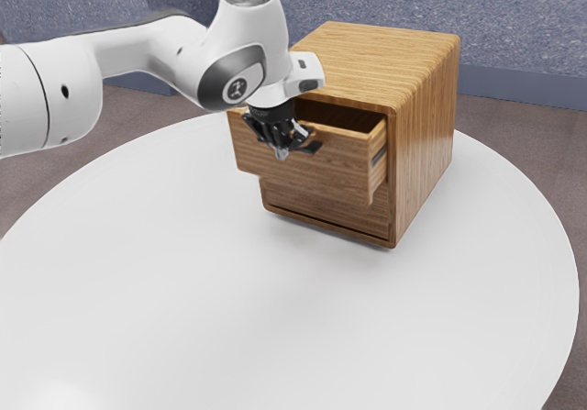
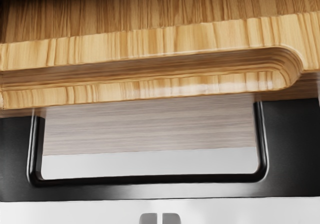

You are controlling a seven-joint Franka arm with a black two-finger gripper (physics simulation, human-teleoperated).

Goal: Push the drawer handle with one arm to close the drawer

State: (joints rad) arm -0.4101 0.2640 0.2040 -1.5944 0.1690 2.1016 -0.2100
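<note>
Blue speckled wall (image 1: 523, 25); round white worktop (image 1: 275, 327). Item: wooden cabinet (image 1: 426, 139), striped grain. Item: upper drawer (image 1: 335, 171), pulled out from the cabinet's front. Item: black handle (image 2: 150, 179), a bar on the drawer's face. Item: our claw (image 2: 160, 218), fingertips together, beside the handle. Handling: rigid, probably light-running; we should push at the handle's middle, straight inward, lest the drawer skew and bind.

The table (image 1: 193, 309) is round and white, its top spreading below the jaws. A wooden cabinet (image 1: 426, 139) stands upright on it, near the jaws, its front turned toward them.
</note>
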